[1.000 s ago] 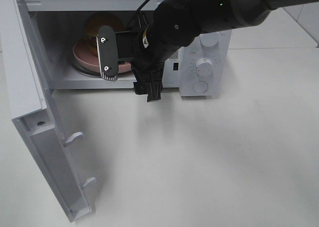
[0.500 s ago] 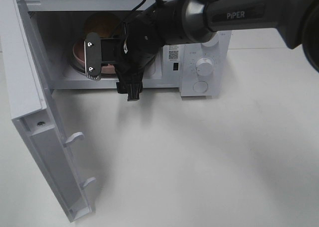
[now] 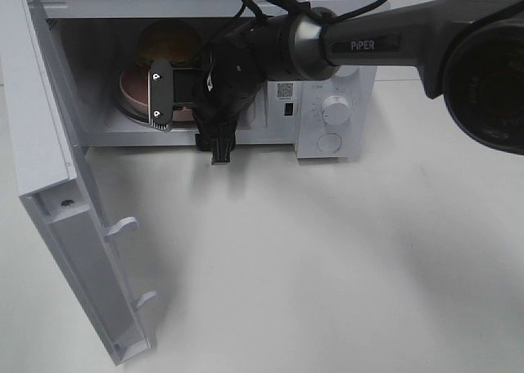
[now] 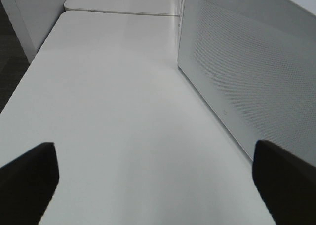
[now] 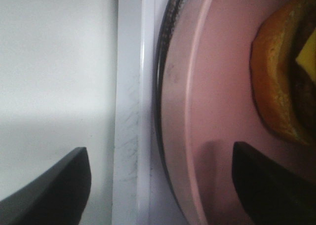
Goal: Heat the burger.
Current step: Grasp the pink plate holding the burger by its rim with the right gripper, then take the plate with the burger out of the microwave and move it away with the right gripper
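Observation:
The burger [image 3: 168, 39] sits on a pink plate [image 3: 131, 85] inside the open microwave [image 3: 327, 29]; its golden bun shows behind my right arm. My right gripper [image 3: 202, 116] reaches through the oven opening to the plate's front rim. In the right wrist view its dark fingers [image 5: 49, 188] stand wide apart, one over the white sill [image 5: 128, 111] and one over the pink plate [image 5: 217, 96], with the burger's edge [image 5: 276, 87] just beyond. The right gripper [image 5: 158, 190] is open and grips nothing. My left gripper [image 4: 155, 180] hangs open above the bare table.
The microwave door [image 3: 49, 160] swings out to the left, with two latch hooks [image 3: 123, 226] sticking out. Control knobs [image 3: 334, 109] are on the oven's right panel. The left wrist view shows the door's perforated panel [image 4: 247, 72] close by.
My right gripper slid left along the plate's front rim, then eased back slightly. The arm's wrist swung left with it. The burger, plate and left gripper stayed put.

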`<state>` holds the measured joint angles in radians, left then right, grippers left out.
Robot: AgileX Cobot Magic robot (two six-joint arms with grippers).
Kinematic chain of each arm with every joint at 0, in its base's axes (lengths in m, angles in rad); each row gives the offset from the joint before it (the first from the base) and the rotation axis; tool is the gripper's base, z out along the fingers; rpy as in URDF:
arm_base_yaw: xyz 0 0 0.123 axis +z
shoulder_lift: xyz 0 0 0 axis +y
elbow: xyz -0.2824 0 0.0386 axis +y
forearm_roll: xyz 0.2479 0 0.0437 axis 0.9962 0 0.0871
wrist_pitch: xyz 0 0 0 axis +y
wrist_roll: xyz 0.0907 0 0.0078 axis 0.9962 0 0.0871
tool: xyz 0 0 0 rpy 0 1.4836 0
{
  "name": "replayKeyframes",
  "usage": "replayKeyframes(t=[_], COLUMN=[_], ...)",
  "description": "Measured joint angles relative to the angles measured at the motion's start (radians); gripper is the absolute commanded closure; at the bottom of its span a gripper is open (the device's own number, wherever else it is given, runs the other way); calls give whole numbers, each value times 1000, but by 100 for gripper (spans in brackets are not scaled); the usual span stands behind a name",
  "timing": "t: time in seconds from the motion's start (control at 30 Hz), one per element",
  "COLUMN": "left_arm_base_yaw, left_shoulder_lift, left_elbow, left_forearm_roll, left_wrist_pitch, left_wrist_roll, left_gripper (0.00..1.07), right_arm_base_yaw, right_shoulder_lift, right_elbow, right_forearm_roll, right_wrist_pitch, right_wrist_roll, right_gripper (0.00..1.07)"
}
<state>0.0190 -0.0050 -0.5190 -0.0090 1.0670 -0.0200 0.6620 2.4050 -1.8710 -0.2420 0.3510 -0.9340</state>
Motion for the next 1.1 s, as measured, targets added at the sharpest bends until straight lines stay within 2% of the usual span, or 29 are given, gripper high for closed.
replayKeyframes(t=[0.07,0.13,0.17,0.2,0.23,0.27,0.3,0.33,0.37,0.4,0.6,0.97,1.07,1.1], left_arm_base_yaw=[0,0,0,0,0,0,0,0,0,0,0,0,0,0], left_shoulder_lift=[0,0,0,0,0,0,0,0,0,0,0,0,0,0], left_elbow=[0,0,0,0,0,0,0,0,0,0,0,0,0,0], left_forearm_roll=[0,0,0,0,0,0,0,0,0,0,0,0,0,0], left_wrist_pitch=[0,0,0,0,0,0,0,0,0,0,0,0,0,0], left_wrist_roll=[0,0,0,0,0,0,0,0,0,0,0,0,0,0], left_gripper=[7,7,7,7,7,7,7,7,7,7,7,7,7,7], right_arm_base_yaw=[-5,-6,-6,-6,-6,-6,-6,-6,-6,-3,0,12,22,25], right_shoulder_lift=[5,5,5,5,5,5,5,5,5,5,4,-22,-42,-63], right_elbow=[0,-1,-1,-3,-3,-3,-3,-3,-3,-3,-10,-9,18,56], right_forearm_roll=[0,1,1,1,1,1,1,1,11,15,2,-2,-5,-5], right_wrist_pitch=[0,0,0,0,-1,-1,-3,-3,12,17,6,100,102,78], right_wrist_roll=[-4,-8,-8,-11,-13,-13,-20,-20,-27,-39,-51,-140,-140,-140], right_gripper=[38,58,58,66,82,82,90,90,103,107,107,107,107,107])
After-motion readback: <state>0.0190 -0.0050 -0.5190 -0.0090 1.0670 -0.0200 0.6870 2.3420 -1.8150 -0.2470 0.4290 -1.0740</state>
